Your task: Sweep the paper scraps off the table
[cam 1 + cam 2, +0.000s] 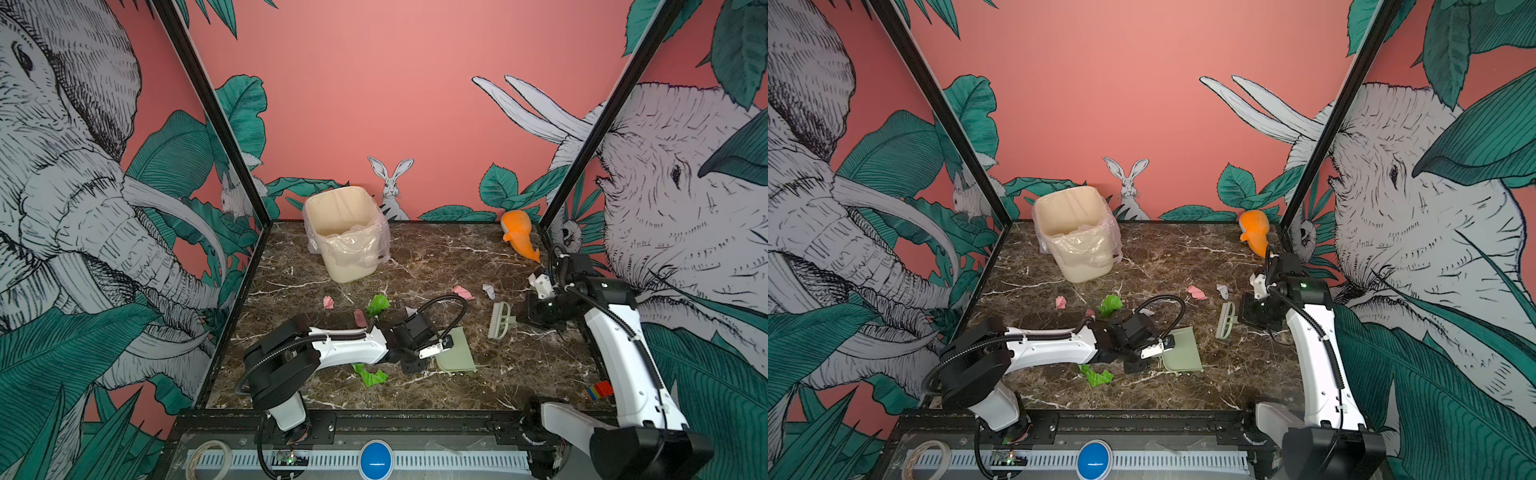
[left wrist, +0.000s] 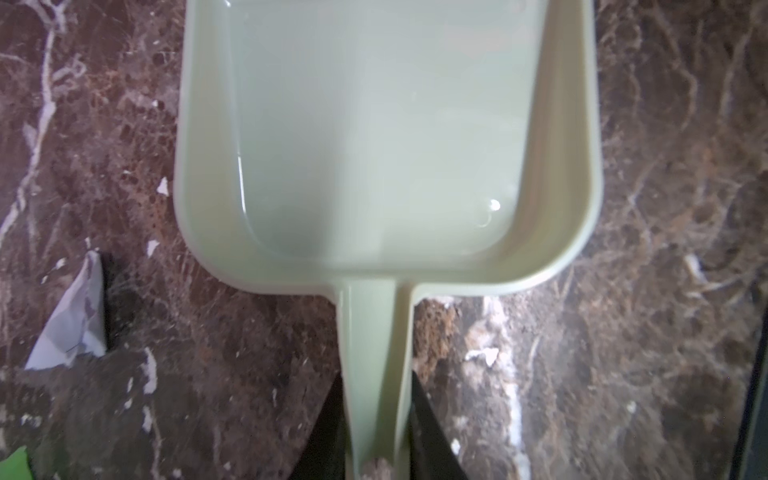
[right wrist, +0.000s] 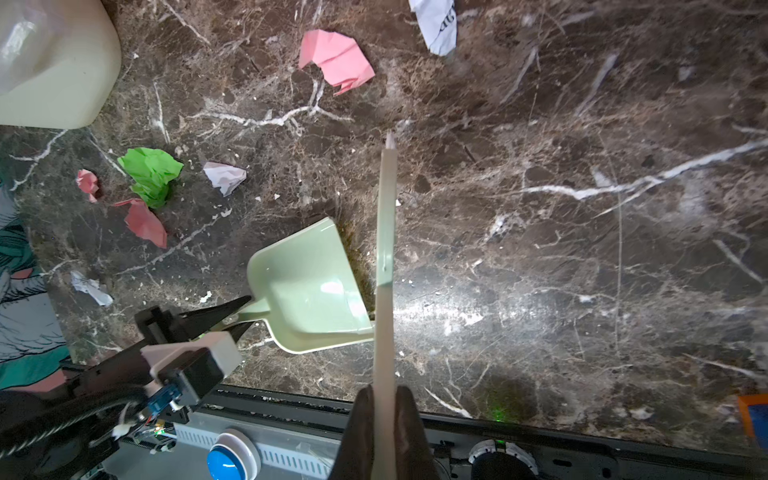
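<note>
Left pincer (image 3: pixel 248 311) grips the dustpan (image 3: pixel 307 291) by its handle, right pincer (image 3: pixel 384 411) clamps the brush (image 1: pixel 498 320) — green, pink and white paper scraps (image 3: pixel 151 172) lie scattered across the bench (image 3: pixel 582 249), mostly between dustpan and bin (image 1: pixel 345 232).

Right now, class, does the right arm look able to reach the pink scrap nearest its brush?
Probably yes: the right gripper, shut on the brush, is near that pink scrap, with bare table between.
</note>
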`<state>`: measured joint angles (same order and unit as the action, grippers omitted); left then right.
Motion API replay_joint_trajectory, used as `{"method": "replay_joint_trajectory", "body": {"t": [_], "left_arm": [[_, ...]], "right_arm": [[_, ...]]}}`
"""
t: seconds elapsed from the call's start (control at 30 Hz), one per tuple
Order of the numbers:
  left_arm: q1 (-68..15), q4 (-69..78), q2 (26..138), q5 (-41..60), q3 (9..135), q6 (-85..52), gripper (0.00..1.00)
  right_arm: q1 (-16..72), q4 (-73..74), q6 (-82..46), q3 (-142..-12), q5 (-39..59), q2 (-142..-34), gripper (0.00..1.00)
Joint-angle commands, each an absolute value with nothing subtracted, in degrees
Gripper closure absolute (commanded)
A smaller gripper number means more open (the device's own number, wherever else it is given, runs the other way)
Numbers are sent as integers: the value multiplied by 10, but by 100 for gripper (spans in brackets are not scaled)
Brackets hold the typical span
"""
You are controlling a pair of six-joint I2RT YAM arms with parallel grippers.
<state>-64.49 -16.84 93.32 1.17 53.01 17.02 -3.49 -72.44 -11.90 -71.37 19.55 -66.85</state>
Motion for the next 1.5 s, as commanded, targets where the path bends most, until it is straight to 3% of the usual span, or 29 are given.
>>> {"method": "replay_joint_trajectory", "body": {"t": [0.0, 0.33, 0.67, 1.1, 1.47], "left_arm": [[-646, -222, 895, -9, 540, 150, 93], [-646, -295, 876, -35, 569, 95, 93], [-646, -320, 867, -59, 567, 69, 94], [-646, -338, 858, -65, 548, 35, 95], [-646, -350, 835, -68, 524, 20, 95]], "right_arm": [[-17, -710, -91, -772, 148, -702, 100], [116, -721, -8, -965, 15, -910, 100], [173, -730, 90, -1107, -77, -1095, 100], [225, -745, 177, -1135, -108, -1162, 100], [289, -793, 177, -1069, -83, -1117, 100]]}}
